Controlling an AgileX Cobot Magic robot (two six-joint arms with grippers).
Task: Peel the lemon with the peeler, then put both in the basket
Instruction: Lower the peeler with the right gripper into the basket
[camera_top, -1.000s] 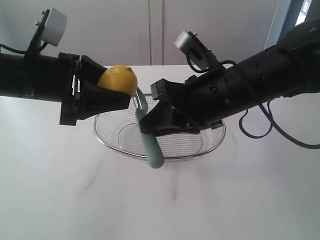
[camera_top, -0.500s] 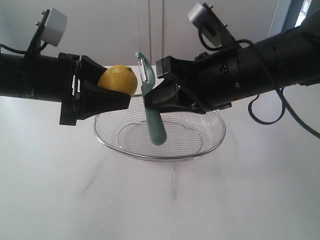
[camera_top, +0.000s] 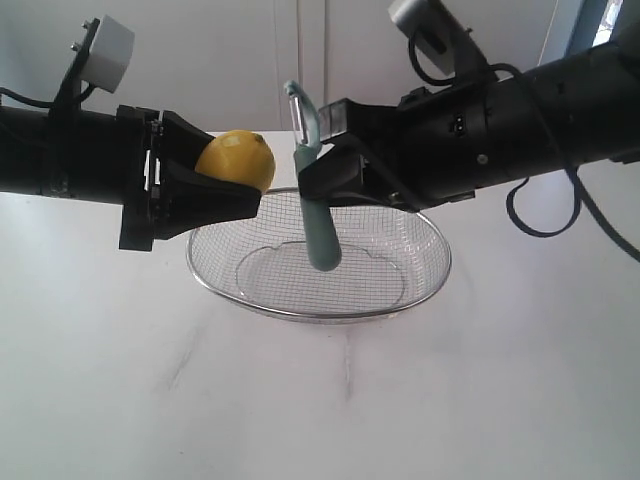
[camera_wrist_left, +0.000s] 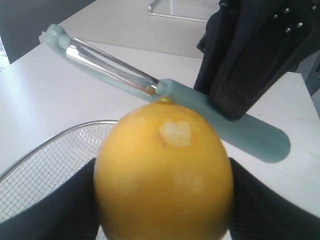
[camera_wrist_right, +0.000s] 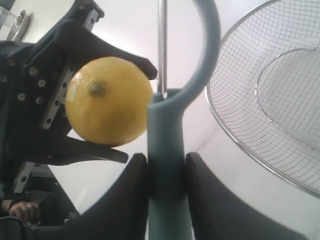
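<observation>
Yellow against black: in the exterior view, the lemon (camera_top: 237, 160) sits clamped in the left gripper (camera_top: 240, 178), held in the air above the left rim of the basket (camera_top: 300, 312). Just to its right, with a narrow gap between them, the peeler (camera_top: 319, 215) stands nearly upright. Its blade points up and its teal handle hangs over the basket's mesh. The right gripper (camera_top: 316, 182) is closed on the handle just below the blade. The basket rests on the white counter (camera_top: 450, 400), with nothing seen inside it.

From the left wrist, the lemon (camera_wrist_left: 165, 175) fills the foreground, wedged between two dark fingers (camera_wrist_left: 50, 212). A small pale patch marks its skin near the nub. The peeler (camera_wrist_left: 172, 89) lies across the picture just beyond the nub; whether they touch cannot be told from here. The right gripper's dark body covers the middle of the handle. Part of the basket's rim (camera_wrist_left: 50, 145) shows below.

From the right wrist, the peeler's handle (camera_wrist_right: 167, 150) is pinched between two dark fingers (camera_wrist_right: 125, 200), and its curved head rises out of frame. The lemon (camera_wrist_right: 109, 100) hangs close beside it in the left gripper's clasp. The basket (camera_wrist_right: 235, 145) lies on the other side of the handle.
</observation>
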